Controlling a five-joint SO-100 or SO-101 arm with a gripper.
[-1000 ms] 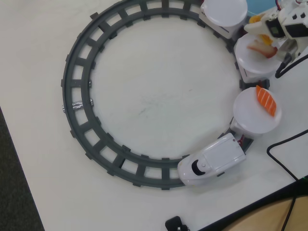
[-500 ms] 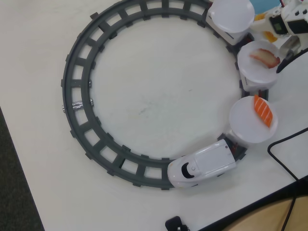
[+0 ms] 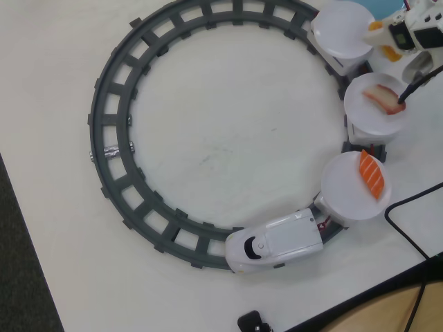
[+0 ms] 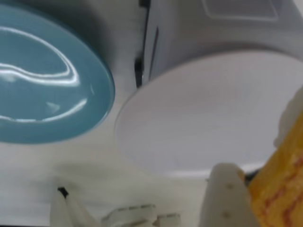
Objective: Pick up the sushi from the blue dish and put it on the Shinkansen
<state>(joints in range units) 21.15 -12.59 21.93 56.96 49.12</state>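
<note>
My gripper (image 3: pixel 378 30) at the top right of the overhead view is shut on an orange sushi piece (image 3: pixel 374 26). It holds the piece over the right rim of the empty white plate (image 3: pixel 340 28) on the rear car. In the wrist view the gripper (image 4: pixel 263 176) has the orange sushi (image 4: pixel 283 189) against one white finger (image 4: pixel 226 196), just above that plate (image 4: pixel 213 113). The blue dish (image 4: pixel 47 80) lies to the left, empty where it shows; only a sliver of it (image 3: pixel 383 6) shows overhead. The Shinkansen (image 3: pixel 273 242) stands on the track, nose to the lower left.
The grey ring track (image 3: pixel 111 131) fills the table's middle. The car plate (image 3: pixel 367 114) ahead of the empty one carries a pink sushi piece (image 3: pixel 384 99); the plate (image 3: pixel 346 194) nearest the nose carries an orange one (image 3: pixel 372 174). A black cable (image 3: pixel 405 221) runs at the right.
</note>
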